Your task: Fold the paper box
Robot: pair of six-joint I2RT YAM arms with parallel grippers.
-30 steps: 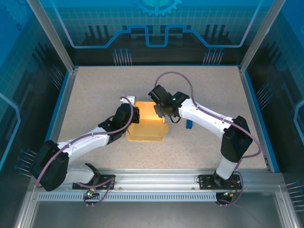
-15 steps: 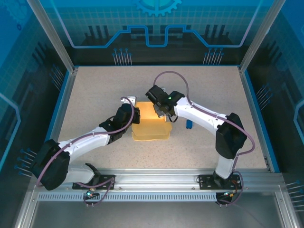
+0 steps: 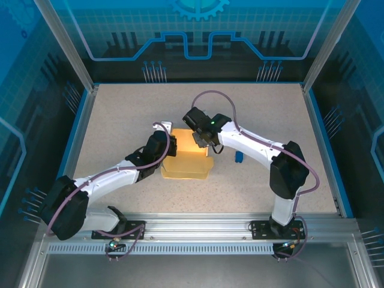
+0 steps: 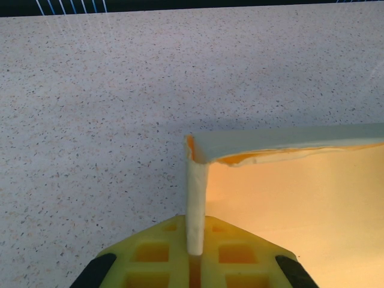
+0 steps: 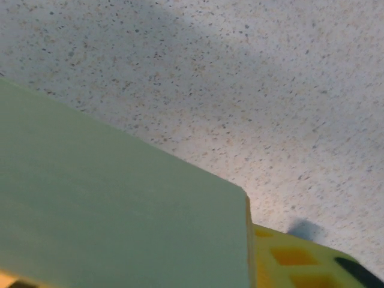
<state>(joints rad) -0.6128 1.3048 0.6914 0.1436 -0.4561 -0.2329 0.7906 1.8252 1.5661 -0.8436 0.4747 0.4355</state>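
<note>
Centre of table: paper box. Left gripper pinched tight on its upright 9 o'clock wall, bracing it. Right gripper at 12 o'clock flap; partly open, can't tell exactly how wide.

Paper box: pale yellow thin cardboard, partly folded, not closed. Held near the middle of the table, tilted and up off its surface. Shows one side wall standing upright, meeting a raised far wall at a corner. Open on top, warm orange-yellow inside.
</note>
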